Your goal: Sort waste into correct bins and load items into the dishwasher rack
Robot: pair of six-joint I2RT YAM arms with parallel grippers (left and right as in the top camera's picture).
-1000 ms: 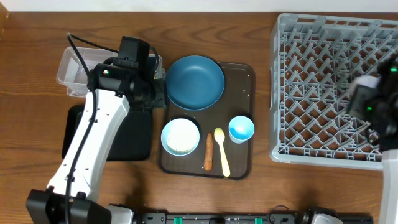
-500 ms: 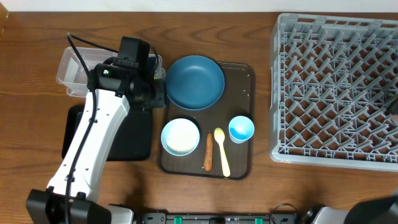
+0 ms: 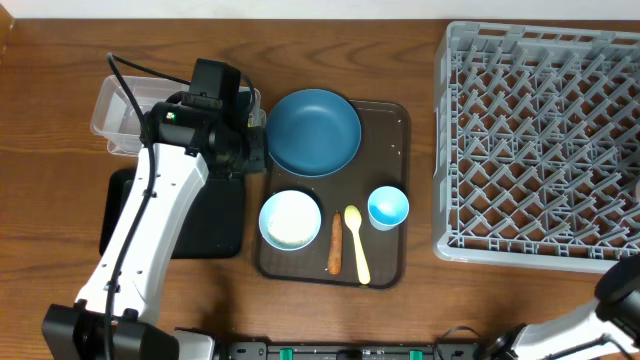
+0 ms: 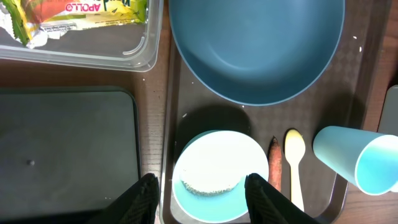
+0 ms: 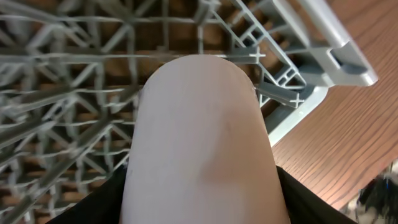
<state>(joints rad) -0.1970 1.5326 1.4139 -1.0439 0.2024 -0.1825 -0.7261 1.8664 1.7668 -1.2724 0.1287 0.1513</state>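
Observation:
My left gripper (image 4: 200,200) is open and empty, above the pale bowl (image 4: 219,174) that holds white rice (image 4: 211,180). The bowl (image 3: 290,220), dark blue plate (image 3: 313,131), light blue cup (image 3: 388,207), pale yellow spoon (image 3: 356,245) and orange-brown stick (image 3: 335,243) lie on the brown serving tray (image 3: 397,120). The yellow-green wrapper (image 4: 81,12) lies in the clear tub (image 4: 93,59). My right gripper (image 5: 202,202) is shut on the white-pink cup (image 5: 199,137) over a corner of the grey rack (image 5: 68,93). No tissue shows.
The black tray (image 3: 215,225) lies left of the serving tray, below the clear tub (image 3: 120,115). The rack (image 3: 540,140) fills the right side. My left arm (image 3: 150,230) reaches across the black tray. Only part of my right arm (image 3: 622,292) shows at the lower right edge.
My right arm has moved from above the rack's right side toward the lower right, out of the overhead view. My left arm has not moved.

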